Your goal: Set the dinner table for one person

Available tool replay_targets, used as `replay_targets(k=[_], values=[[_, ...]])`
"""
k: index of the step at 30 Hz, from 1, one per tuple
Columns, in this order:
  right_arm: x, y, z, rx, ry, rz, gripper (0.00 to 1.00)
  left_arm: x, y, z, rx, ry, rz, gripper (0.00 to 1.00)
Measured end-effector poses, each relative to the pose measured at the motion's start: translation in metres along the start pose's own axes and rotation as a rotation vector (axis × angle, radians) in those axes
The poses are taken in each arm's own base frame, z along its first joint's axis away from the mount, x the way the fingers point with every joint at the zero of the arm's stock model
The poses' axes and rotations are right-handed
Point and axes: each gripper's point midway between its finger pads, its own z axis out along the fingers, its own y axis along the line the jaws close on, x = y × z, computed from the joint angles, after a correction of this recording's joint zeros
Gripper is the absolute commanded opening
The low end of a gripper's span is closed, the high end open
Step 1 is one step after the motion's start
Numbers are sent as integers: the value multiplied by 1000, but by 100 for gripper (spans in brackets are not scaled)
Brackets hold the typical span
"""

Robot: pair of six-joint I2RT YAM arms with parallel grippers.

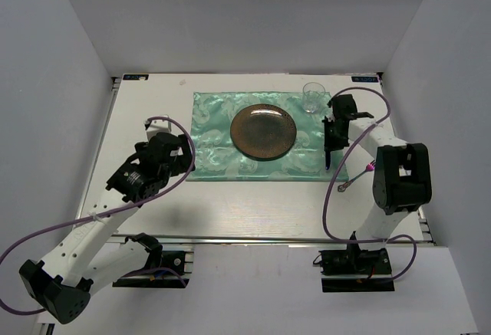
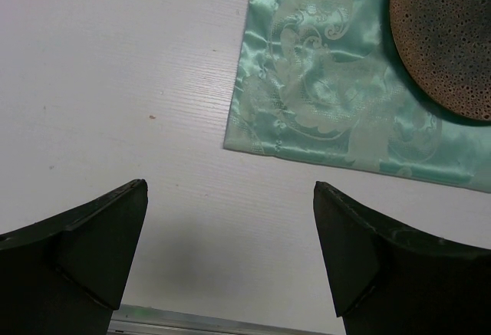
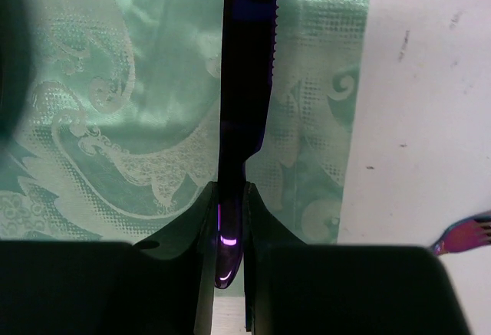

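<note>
The white dinner table [image 1: 230, 205] carries a green patterned placemat [image 1: 215, 120] with a brown speckled plate [image 1: 264, 131] at its middle and a clear glass [image 1: 312, 97] at its far right corner. My right gripper [image 1: 330, 129] is shut on the handle of a dark purple knife [image 1: 328, 155], held over the placemat's right strip beside the plate. The right wrist view shows the fingers [image 3: 230, 220] clamped on the knife [image 3: 245, 82], serrated edge facing right. A purple fork [image 1: 355, 181] lies on the table right of the placemat. My left gripper [image 1: 187, 159] is open and empty.
The left wrist view shows my open left gripper [image 2: 230, 251] above bare table, with the placemat's near left corner [image 2: 307, 97] and the plate's edge [image 2: 445, 36] ahead. The metal rail [image 1: 268, 239] runs along the near edge. Fork tines [image 3: 464, 235] show beside the placemat.
</note>
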Motion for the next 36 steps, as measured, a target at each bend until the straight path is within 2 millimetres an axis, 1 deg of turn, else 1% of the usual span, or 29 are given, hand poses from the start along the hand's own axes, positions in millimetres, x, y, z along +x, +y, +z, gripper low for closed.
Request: replay_targets(k=[4, 9, 12, 16, 21, 22, 23, 24, 25, 28, 31, 32, 33, 35, 36], values=[[-2, 6, 8, -28, 15, -19, 0, 0, -1, -1, 7, -2, 4, 98], [-3, 9, 13, -36, 25, -27, 0, 1, -2, -1, 15, 5, 8, 98], [0, 13, 19, -48, 42, -33, 0, 1, -2, 0, 17, 6, 9, 98], [8, 17, 33, -49, 82, -48, 0, 2, -3, 0, 19, 8, 11, 98], [2, 21, 35, -49, 76, -62, 0, 3, -4, 0, 27, 11, 17, 98], [2, 21, 35, -48, 77, -65, 3, 2, -4, 0, 28, 11, 18, 98], [3, 21, 35, -46, 78, -66, 22, 2, -5, 0, 30, 11, 18, 98], [3, 21, 35, -45, 78, -65, 29, 2, -5, 0, 31, 12, 19, 98], [3, 21, 35, -43, 78, -63, 42, 3, -6, 1, 33, 13, 19, 98], [2, 22, 35, -39, 76, -40, 58, 2, -7, 1, 37, 11, 18, 98], [-2, 23, 30, -39, 61, 0, 82, 2, -7, 1, 40, 12, 19, 98], [-5, 24, 25, -37, 47, 18, 84, 2, -7, 1, 42, 14, 20, 98], [-10, 24, 18, -38, 27, 38, 89, 2, -8, 1, 43, 14, 20, 98], [-21, 23, 1, -31, -27, 86, 89, 3, -8, 1, 44, 14, 20, 98], [-29, 21, -11, -21, -70, 121, 89, 3, -8, 0, 45, 15, 20, 98]])
